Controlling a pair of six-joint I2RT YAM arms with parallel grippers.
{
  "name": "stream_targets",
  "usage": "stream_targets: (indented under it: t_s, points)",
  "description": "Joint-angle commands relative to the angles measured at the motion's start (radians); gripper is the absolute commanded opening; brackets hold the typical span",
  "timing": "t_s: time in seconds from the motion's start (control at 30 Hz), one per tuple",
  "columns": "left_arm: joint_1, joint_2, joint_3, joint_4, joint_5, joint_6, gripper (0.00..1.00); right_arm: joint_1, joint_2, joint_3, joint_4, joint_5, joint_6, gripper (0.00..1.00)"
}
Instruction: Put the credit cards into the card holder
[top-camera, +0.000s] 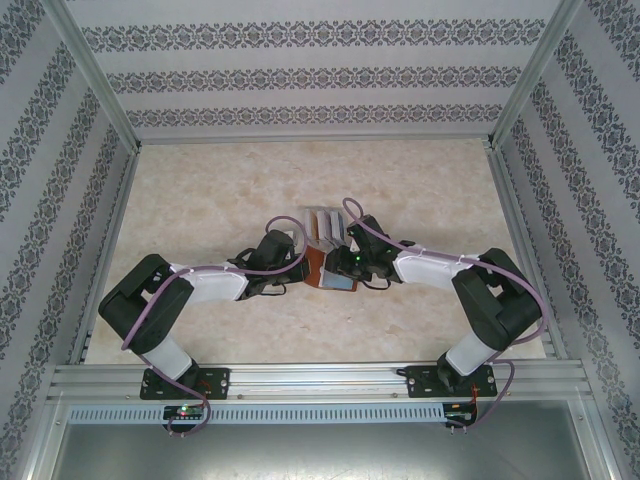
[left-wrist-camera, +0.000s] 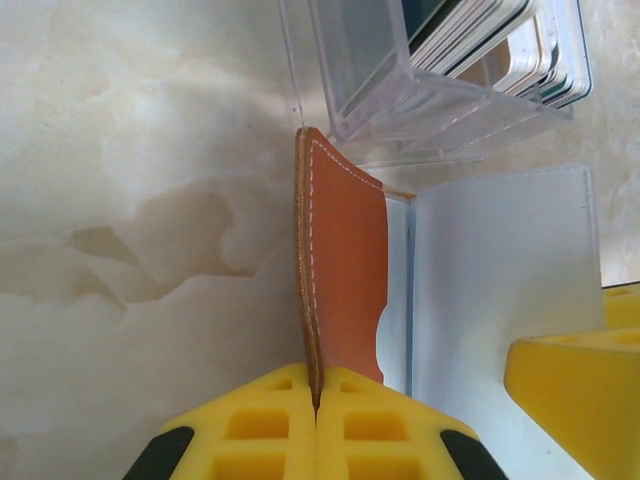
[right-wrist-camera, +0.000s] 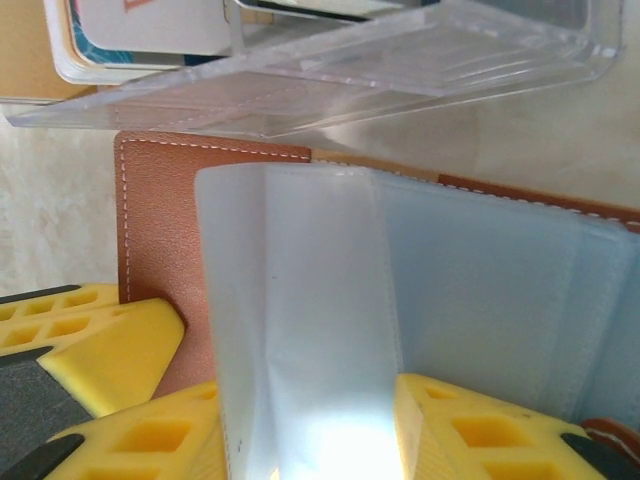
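Left pincer (left-wrist-camera: 316, 385): shut tight, both yellow pads pinching the edge of the card holder's brown leather cover, which stands upright on edge.
Right pincer (right-wrist-camera: 305, 400): fingers apart; a raised leaf of the clear inner sleeves (right-wrist-camera: 300, 320) stands in the gap. Can't tell if either pad presses it.
Pincers, overhead: left (top-camera: 295, 262) and right (top-camera: 347, 264) meet at mid-desk, one on each side of the holder.
Card holder (top-camera: 322, 268): lies opened on the desk (top-camera: 200, 200), just in front of the clear rack. Reddish-brown leather with white stitching (left-wrist-camera: 345, 270); frosted plastic sleeves fanned out to its right (left-wrist-camera: 500, 280).
Credit cards (left-wrist-camera: 480, 40): standing on edge in the clear rack (left-wrist-camera: 400, 110), stacked close, pale edges showing. No card visible in the sleeves.
Clear rack, right wrist view (right-wrist-camera: 380, 70): touching or just beside the holder's far edge.
Writing: one card (right-wrist-camera: 150, 25) carries an orange mark at its top edge, cut off, not readable. No brand seen on the leather.
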Motion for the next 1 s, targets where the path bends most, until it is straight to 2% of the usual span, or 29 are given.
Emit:
stream_targets:
  t_s: [0.0,0.17,0.73,0.97]
  points:
    - [0.007,0.025,0.014,0.003,0.025,-0.007,0.00,-0.005,-0.037,-0.016,0.036,-0.020,0.013,0.46]
    - [0.011,0.036,0.007,0.025,0.042,-0.017,0.00,-0.007,-0.043,-0.022,0.044,-0.021,0.016,0.52]
    - [0.043,0.100,-0.006,0.131,0.142,-0.067,0.00,-0.009,-0.013,0.002,0.091,-0.046,0.059,0.60]
    - [0.074,0.077,-0.033,0.153,0.155,-0.081,0.21,-0.013,-0.014,-0.005,0.054,0.001,0.067,0.61]
